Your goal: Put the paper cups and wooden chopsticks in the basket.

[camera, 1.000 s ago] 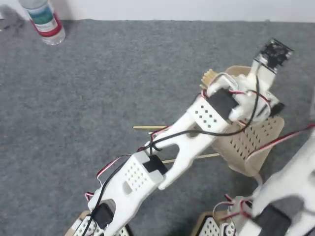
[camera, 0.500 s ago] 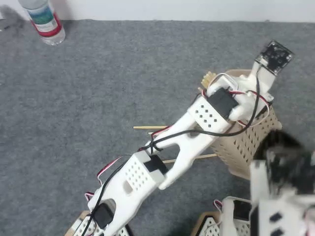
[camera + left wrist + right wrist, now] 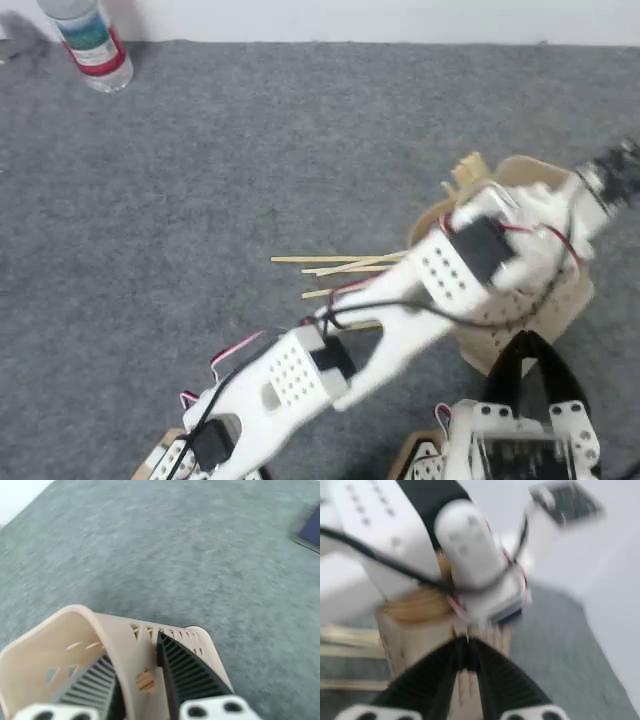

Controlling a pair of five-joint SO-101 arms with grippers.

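**Gripper check: left gripper (image 3: 132,647) clamped on the basket, right gripper (image 3: 521,338) pinched shut on nothing**

High view first. From my end, the left arm (image 3: 400,310) stretches across the grey carpet (image 3: 230,170) and its wrist sits over the rim of the basket (image 3: 545,300). The wooden chopsticks (image 3: 340,265) are out on the carpet just beside the basket, and a few of them run under the arm. The right gripper is down at the near edge, pointing up at the basket's near side. I honestly can't tell whether its tips touch it. A water bottle (image 3: 90,40) stands way off in the far corner.

Left wrist view: the ribbed black fingers (image 3: 187,675) straddle the basket's (image 3: 75,625) wall. One is inside, one is outside, and both are pressed up against it.

Right wrist view: the right gripper's (image 3: 466,642) two fingers meet at the tips with nothing between them, aimed at the basket's (image 3: 410,645) perforated side. The left arm's white wrist (image 3: 470,545) is parked on top of the basket. Some blurry pale streaks on the carpet beside the basket look like the chopsticks (image 3: 345,650).
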